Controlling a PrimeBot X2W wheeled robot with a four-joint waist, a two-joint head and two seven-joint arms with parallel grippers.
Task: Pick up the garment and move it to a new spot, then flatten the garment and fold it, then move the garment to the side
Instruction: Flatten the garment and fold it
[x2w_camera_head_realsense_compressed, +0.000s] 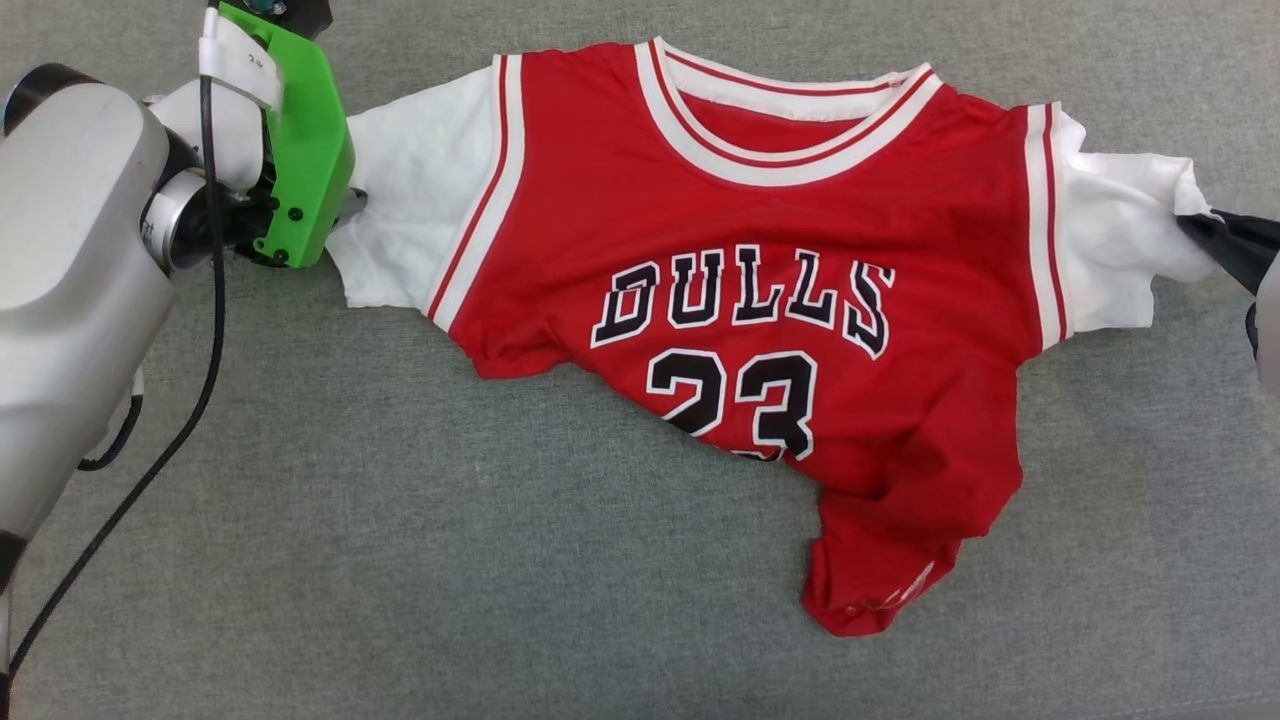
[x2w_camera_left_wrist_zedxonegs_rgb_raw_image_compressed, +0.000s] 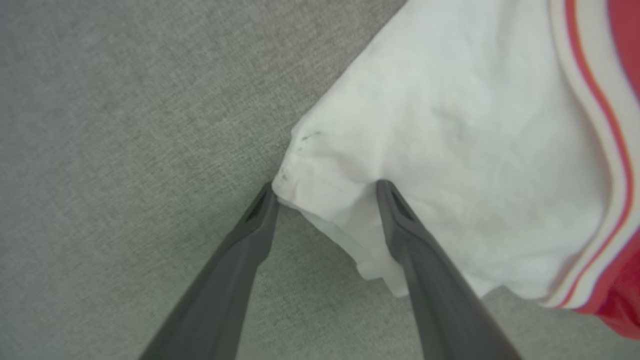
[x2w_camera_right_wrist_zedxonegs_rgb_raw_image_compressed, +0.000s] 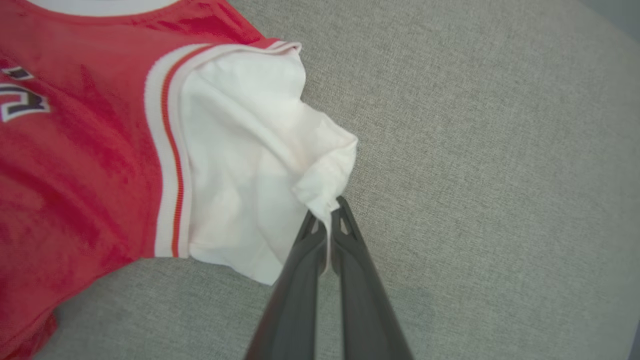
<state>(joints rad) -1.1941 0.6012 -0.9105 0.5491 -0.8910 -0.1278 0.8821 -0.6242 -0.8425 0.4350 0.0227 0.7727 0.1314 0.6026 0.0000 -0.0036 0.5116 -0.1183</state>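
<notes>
so the garment (x2w_camera_head_realsense_compressed: 760, 230) runs 9-to-3: right gripper (x2w_camera_right_wrist_zedxonegs_rgb_raw_image_compressed: 327, 210) pinched on the 3 o'clock sleeve (x2w_camera_right_wrist_zedxonegs_rgb_raw_image_compressed: 240, 150), left gripper (x2w_camera_left_wrist_zedxonegs_rgb_raw_image_compressed: 325, 187) gaping around the 9 o'clock sleeve (x2w_camera_left_wrist_zedxonegs_rgb_raw_image_compressed: 450, 150).

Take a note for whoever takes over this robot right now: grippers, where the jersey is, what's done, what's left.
Left gripper: open, fingers straddling the edge of the left sleeve, no grip.
Right gripper: shut on the garment at its right sleeve tip.
It lies face up on the grey surface, chest spread, hem bunched lower right.
Done: laid out, partly flattened.
To do: flatten hem, fold, move aside.
</notes>
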